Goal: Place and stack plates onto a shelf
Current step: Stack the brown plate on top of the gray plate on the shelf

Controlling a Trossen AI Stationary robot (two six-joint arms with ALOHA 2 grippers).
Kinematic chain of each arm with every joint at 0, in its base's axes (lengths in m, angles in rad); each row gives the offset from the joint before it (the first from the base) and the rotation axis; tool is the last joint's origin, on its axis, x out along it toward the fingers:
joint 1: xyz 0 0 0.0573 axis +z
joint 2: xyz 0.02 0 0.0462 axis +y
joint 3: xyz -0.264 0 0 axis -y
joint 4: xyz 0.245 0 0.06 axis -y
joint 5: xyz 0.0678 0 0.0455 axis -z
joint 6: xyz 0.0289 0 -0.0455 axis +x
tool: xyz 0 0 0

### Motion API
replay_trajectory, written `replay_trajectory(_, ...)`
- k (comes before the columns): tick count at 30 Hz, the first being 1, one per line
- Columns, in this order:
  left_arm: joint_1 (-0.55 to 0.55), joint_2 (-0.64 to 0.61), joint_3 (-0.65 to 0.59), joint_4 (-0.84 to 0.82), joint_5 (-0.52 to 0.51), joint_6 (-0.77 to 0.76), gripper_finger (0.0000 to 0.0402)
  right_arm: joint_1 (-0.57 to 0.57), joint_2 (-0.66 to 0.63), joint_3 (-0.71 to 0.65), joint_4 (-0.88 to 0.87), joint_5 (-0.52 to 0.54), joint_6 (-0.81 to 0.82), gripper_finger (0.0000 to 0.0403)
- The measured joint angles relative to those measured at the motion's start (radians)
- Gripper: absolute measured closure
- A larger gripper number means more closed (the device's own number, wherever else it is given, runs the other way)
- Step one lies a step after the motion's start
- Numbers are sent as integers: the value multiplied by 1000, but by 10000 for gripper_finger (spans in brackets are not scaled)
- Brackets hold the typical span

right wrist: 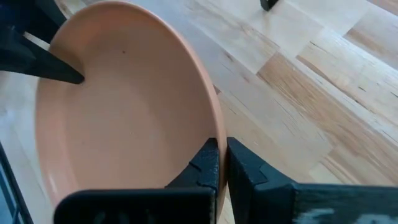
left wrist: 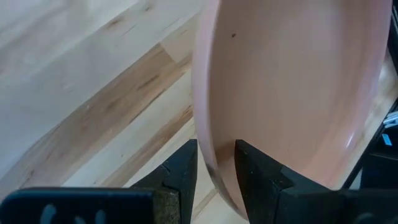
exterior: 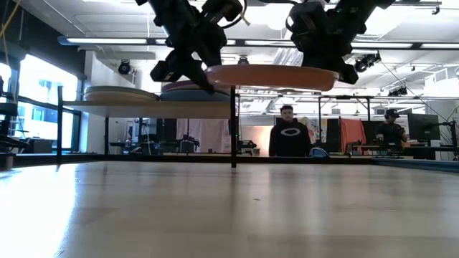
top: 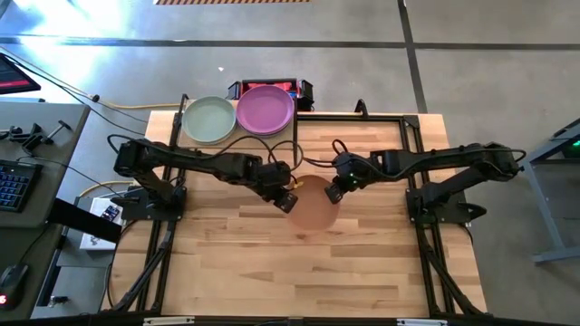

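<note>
No readable writing on any task thing; a white oval logo on a person's (exterior: 290,132) dark top in the low view is too small to read.

Round matte peach plate (top: 314,205) is held level in the air above the middle of the planked light-wood worktop (top: 227,263), about at shelf height in the low view, clear of the surface. Smooth and shallow with one tiny dark speck on the inner face.

Left gripper (left wrist: 214,165), still part open, straddles the plate rim on its left edge, one finger on each face. Right gripper (right wrist: 222,163) is clamped on the opposite rim; its fingers look nearly pressed together on the thin edge.

Flat light-wood shelf (exterior: 143,107) on thin black supports sits at the worktop's far edge, carrying a sage green plate (top: 209,119) and a purple plate (top: 265,110) side by side. Whether other plates lie under them cannot be told.
</note>
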Motion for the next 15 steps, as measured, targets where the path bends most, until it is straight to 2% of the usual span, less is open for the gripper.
replay_trajectory(6,0,0,0,4,-10,16,315,0,0,0,-4,0,3,403)
replay_trajectory(15,2,0,0,-6,-18,16,376,1,0,0,-10,-28,0,402)
